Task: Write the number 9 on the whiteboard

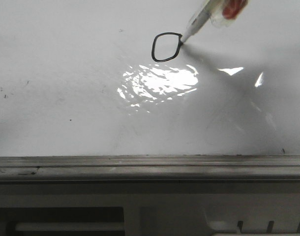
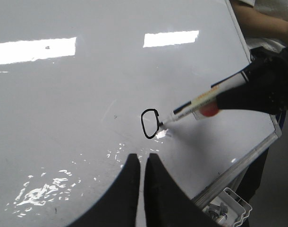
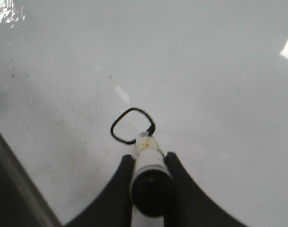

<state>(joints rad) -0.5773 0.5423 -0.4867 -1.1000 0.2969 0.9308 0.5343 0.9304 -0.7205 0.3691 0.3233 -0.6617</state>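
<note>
Now, loop (image 1: 166,47) done high on the board (image 1: 66,98), pen (image 3: 148,161) tip at its side. Right gripper (image 3: 148,163) clamped on pen; left gripper (image 2: 140,165) nearly shut, empty. Next, pull straight down, pressing softly, for the stem.

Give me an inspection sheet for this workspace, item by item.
Surface: whiteboard, glossy, glare patch, faint specks and smudges; grey tray rail along its edge.
Job's things: number 9, only a closed rounded loop so far, no stem. Marker pen tip touching the loop's right side.
Clutter: nothing seen.
Grippers: right gripper shut on the marker pen; left gripper hovering nearly closed, holding nothing.
Cables: nothing seen.
Surroundings: a person stands beyond the board's edge in the left wrist view.
</note>
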